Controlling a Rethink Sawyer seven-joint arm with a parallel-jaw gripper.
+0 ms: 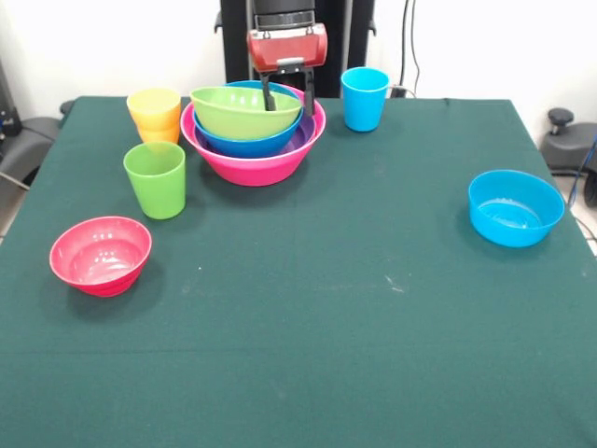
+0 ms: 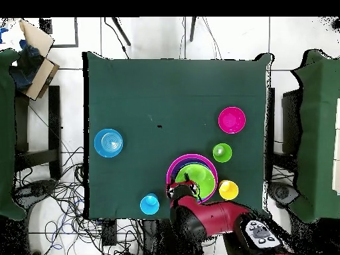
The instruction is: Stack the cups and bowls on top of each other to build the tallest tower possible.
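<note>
Your green-clothed counter [image 1: 308, 355] carries everything. At its far side, the tower [image 1: 254, 131] nests a light green bowl [image 1: 242, 110] in a blue bowl, a purple one and the wide pink bowl [image 1: 252, 166]. The claw [image 1: 287, 91] straddles the green bowl's right rim, 1 finger [image 1: 269, 93] inside; you cannot tell its grip. Yellow-orange cup [image 1: 155, 108] sits just left.

The red and black arm comes down, wrist tilted. Its hand [image 1: 287, 91] points downward, the two dark fingers [image 1: 268, 93] spread apart and holding nothing.
</note>
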